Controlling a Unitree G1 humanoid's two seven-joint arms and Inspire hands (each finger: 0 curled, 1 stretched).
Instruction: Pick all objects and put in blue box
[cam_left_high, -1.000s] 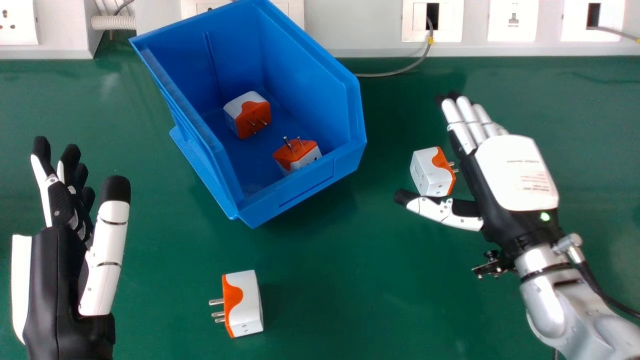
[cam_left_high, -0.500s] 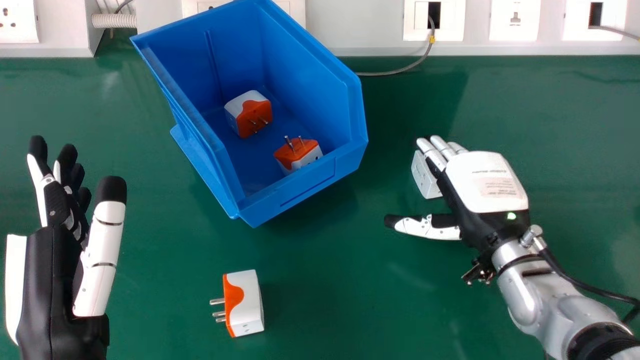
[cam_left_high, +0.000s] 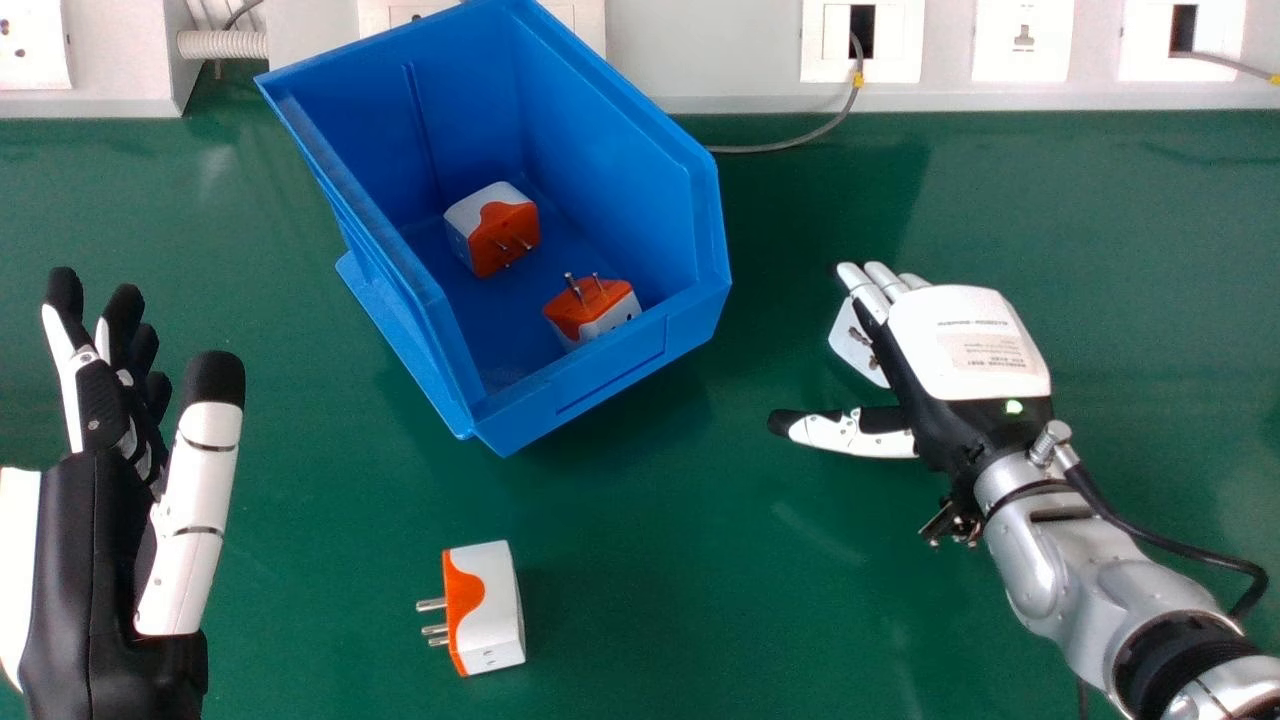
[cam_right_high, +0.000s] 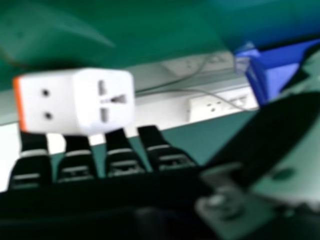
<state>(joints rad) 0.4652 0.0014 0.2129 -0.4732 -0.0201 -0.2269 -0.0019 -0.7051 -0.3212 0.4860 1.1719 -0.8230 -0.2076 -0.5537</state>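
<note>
Newly turned adapter by right hand

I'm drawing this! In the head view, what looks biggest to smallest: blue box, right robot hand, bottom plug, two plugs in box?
1. Blue box
2. Right robot hand
3. Bottom plug
4. Back plug and front plug in box: too alike to rank

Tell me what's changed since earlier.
The right hand moved left; its fingers now partly cover the right-side adapter, which looks tipped but not gripped. The left hand drifted slightly left. The blue box, the two adapters inside and the nearest adapter stayed put.
</note>
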